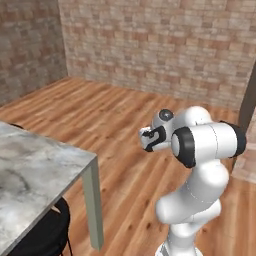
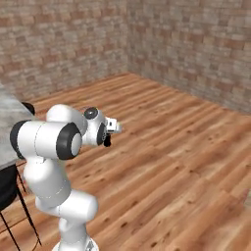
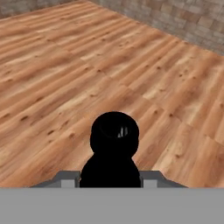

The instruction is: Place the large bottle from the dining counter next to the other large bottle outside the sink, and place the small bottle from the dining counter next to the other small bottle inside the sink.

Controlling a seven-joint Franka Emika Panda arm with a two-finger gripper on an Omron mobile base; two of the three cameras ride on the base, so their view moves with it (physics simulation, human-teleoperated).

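Note:
In the hand view I look down on the small bottle (image 3: 114, 151), black with a round mouth. My gripper (image 3: 111, 178) is shut on it, one finger on each side of its body. The bottle hangs over the wooden floor. From the base views the arm is folded, and the hand (image 1: 150, 138) (image 2: 112, 127) is held at about chest height, away from the dining counter (image 1: 35, 170). Only a corner of the counter's grey-veined marble top and one pale leg (image 1: 93, 205) show at the left. The large bottle and the sink are out of view.
A dark stool (image 1: 47, 232) (image 2: 7, 188) stands under the counter's edge. Wooden floor (image 2: 171, 162) stretches ahead to brick walls (image 1: 160, 45). A dark upright edge (image 1: 247, 105) rises at the far right of the left base view.

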